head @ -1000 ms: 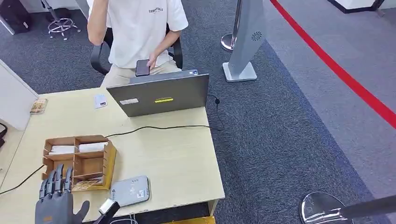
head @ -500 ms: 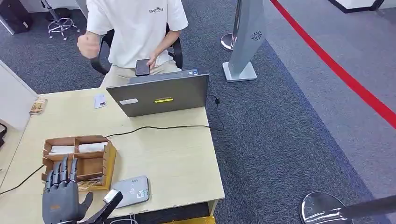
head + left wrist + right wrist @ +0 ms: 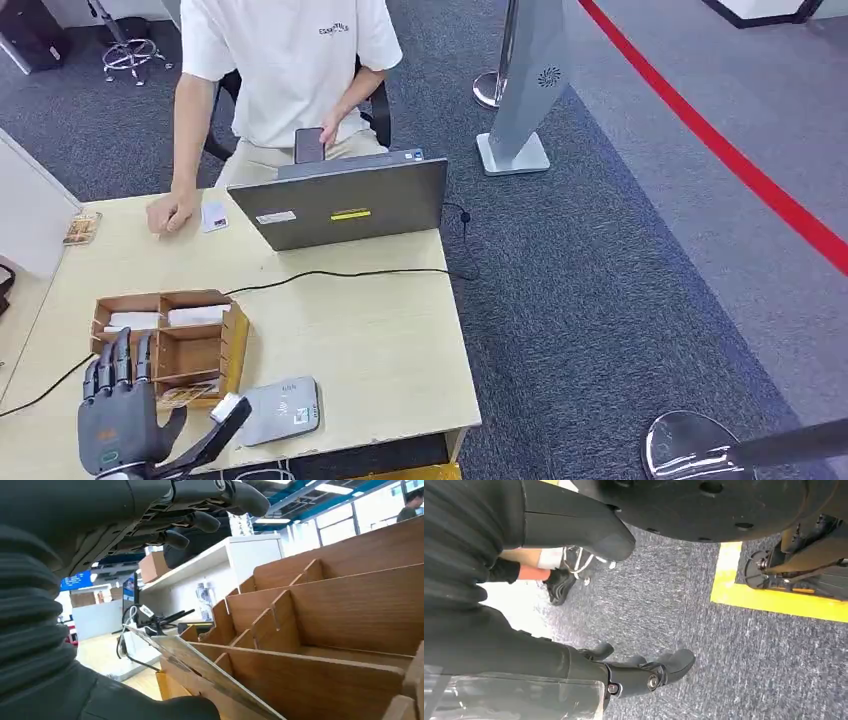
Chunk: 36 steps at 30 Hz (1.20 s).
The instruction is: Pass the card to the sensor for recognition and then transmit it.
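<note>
Evidently the left hand (image 3: 118, 425), fingers spread, reaches for the card (image 3: 210, 672) in the wooden organizer (image 3: 170, 340). Pinch the card's edge cleanly. The right hand (image 3: 644, 672) hangs with fingers curled on nothing.

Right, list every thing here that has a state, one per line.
left hand: open, fingers spread, raised by the wooden organizer
right hand: hanging over the carpet, holds nothing, fingers part curled
wooden organizer: upright on the desk, white cards in its far slots
card reader: flat at the near desk edge
laptop: open, facing the person
</note>
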Each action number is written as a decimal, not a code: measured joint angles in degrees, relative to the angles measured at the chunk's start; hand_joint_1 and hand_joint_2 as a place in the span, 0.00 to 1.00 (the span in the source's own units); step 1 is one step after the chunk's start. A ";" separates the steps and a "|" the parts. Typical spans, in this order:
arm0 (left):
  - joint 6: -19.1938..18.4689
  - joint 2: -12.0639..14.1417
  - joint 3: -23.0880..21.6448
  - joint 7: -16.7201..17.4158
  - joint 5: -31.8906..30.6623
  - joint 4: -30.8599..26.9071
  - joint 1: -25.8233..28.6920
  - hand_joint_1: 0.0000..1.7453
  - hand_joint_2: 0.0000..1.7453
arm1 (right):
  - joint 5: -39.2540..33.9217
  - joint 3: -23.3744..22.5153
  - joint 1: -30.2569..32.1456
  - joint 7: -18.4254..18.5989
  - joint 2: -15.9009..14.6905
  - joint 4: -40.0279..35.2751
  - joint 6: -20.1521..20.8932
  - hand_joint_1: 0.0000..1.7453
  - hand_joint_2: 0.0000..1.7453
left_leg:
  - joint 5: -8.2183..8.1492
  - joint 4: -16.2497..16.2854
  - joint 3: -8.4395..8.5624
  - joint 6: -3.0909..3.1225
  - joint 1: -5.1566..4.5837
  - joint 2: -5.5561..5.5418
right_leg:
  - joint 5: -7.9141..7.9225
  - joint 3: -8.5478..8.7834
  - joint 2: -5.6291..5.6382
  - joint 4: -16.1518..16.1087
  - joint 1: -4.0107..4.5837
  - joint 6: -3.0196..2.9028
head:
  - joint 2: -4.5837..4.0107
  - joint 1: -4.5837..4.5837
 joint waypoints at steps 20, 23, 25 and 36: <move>-1.62 -0.57 0.65 0.00 -0.79 0.28 -0.05 0.00 1.00 | -0.17 0.13 0.01 0.63 -0.13 0.17 -0.42 0.00 1.00 | 0.00 0.00 0.00 0.00 0.00 0.00 | 0.00 0.00 0.00 0.00 0.00 0.00 | 0.00 0.00; -1.62 -0.61 0.66 0.00 -0.79 0.28 -0.05 0.00 1.00 | -0.18 0.13 0.01 0.63 -0.13 0.17 -0.42 0.00 1.00 | 0.00 0.00 0.00 0.00 0.00 0.00 | 0.00 0.00 0.00 0.00 0.00 0.00 | 0.00 0.00; -1.62 -0.74 0.66 0.00 -0.79 0.28 -0.05 0.00 1.00 | -0.18 0.13 0.00 0.63 -0.13 0.17 -0.42 0.00 1.00 | 0.00 0.00 0.00 0.00 0.00 0.00 | 0.00 0.00 0.00 0.00 0.00 0.00 | 0.00 0.00; -1.62 -0.83 0.65 0.00 -0.52 0.28 -0.07 0.00 1.00 | -0.17 0.13 0.01 0.61 -0.15 0.17 -0.42 0.00 1.00 | 0.00 0.00 0.00 0.00 0.00 0.00 | 0.00 0.00 0.00 0.00 0.00 0.00 | 0.00 0.00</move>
